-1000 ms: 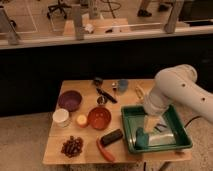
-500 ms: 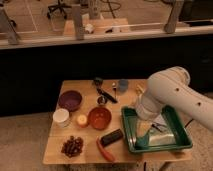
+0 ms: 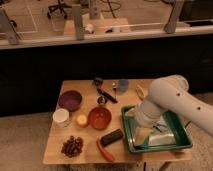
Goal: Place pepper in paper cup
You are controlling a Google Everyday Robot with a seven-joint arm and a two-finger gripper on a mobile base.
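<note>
The pepper (image 3: 105, 150), long and red-orange, lies at the table's front edge, just in front of a black block (image 3: 111, 137). At the left of the table stands the white paper cup (image 3: 61, 117), upright, beside a small yellow-orange round object (image 3: 81, 120). My gripper (image 3: 141, 134) hangs from the bulky white arm (image 3: 167, 97) over the left part of a green tray (image 3: 183, 134), to the right of the pepper and apart from it. The gripper is open, and I see nothing held in it.
A purple bowl (image 3: 70, 100) and an orange-red bowl (image 3: 99, 118) sit mid-left. A pile of dark red-brown pieces (image 3: 72, 146) lies front left. At the back are a black utensil (image 3: 104, 91), a blue-grey cup (image 3: 123, 85) and a yellow item (image 3: 140, 91).
The arm has swung a little to the left over the tray, bringing the gripper nearer the tray's left rim. Nothing on the table has moved.
</note>
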